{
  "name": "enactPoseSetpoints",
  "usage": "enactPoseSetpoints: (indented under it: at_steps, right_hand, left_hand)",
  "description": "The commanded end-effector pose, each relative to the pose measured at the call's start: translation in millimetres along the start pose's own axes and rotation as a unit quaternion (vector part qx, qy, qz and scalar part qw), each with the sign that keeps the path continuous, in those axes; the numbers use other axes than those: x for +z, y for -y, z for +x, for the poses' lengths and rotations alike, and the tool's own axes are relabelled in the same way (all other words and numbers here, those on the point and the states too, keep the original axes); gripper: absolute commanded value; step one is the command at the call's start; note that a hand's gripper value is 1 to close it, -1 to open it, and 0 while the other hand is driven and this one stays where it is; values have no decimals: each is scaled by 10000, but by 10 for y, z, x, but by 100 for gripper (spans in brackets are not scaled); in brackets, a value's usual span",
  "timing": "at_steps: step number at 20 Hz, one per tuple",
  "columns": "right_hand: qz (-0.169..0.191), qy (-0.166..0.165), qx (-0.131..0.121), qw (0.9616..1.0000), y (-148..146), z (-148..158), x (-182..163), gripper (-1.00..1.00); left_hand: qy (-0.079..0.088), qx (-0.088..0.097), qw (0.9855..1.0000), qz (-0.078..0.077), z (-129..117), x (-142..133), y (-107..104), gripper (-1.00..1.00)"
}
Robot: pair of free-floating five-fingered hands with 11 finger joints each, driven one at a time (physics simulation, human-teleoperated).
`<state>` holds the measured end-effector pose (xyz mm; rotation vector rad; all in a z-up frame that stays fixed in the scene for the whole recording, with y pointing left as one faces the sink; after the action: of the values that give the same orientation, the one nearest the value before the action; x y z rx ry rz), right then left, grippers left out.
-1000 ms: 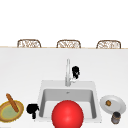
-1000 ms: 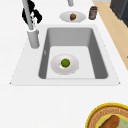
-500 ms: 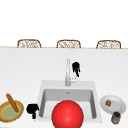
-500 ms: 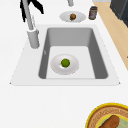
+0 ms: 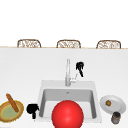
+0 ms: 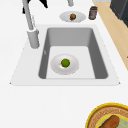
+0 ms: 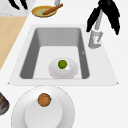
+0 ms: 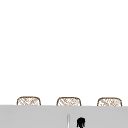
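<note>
A: Log your right hand (image 5: 79, 67): hanging at the faucet (image 5: 67, 72), just at 3 o'clock of the spout, fingers drooping loosely toward the side lever (image 5: 74, 79), gripping nothing.

B: And your left hand (image 5: 32, 109)?

A: Idle at 9 o'clock of the sink (image 5: 42, 100), fingers curled on nothing, beside the bowl (image 5: 10, 111).

B: Step?

A: Judged: drawing away from the lever. Your next move takes the hand further away from it, clear of the spout.
</note>
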<state>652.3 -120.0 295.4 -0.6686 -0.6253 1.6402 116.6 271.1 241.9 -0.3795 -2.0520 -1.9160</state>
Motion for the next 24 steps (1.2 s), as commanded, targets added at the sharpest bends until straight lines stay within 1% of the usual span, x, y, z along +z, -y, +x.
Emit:
enactPoseSetpoints:
  at_steps: [1, 5, 9, 10, 12, 15, 17, 21, 24]
  right_hand:
    - [-148, 78, -93, 9998, -168, -164, 154, -100]
    - [-371, 86, -79, 9992, -309, -345, 305, -100]
    - [-464, 136, -92, 9988, -480, -510, 461, -100]
    - [-479, 203, -54, 9986, -515, -541, 495, -100]
    - [-471, 226, -4, 9986, -592, -593, 569, -100]
    - [-404, 131, -61, 9991, -676, -643, 652, -100]
    - [-390, 116, -43, 9992, -729, -666, 705, -100]
    - [-331, 56, 32, 9994, -776, -662, 742, -100]
    - [-333, 72, 21, 9994, -897, -651, 867, -100]
  left_hand:
    - [0, 0, 10000, 0, 0, 0, 0, 0]
    - [0, 0, 10000, 0, 0, 0, 0, 0]
    - [0, 0, 10000, 0, 0, 0, 0, 0]
    - [0, 0, 10000, 0, 0, 0, 0, 0]
    - [0, 0, 10000, 0, 0, 0, 0, 0]
    - [0, 0, 10000, 0, 0, 0, 0, 0]
    - [0, 0, 10000, 0, 0, 0, 0, 0]
    - [0, 0, 10000, 0, 0, 0, 0, 0]
    - [0, 0, 10000, 0, 0, 0, 0, 0]
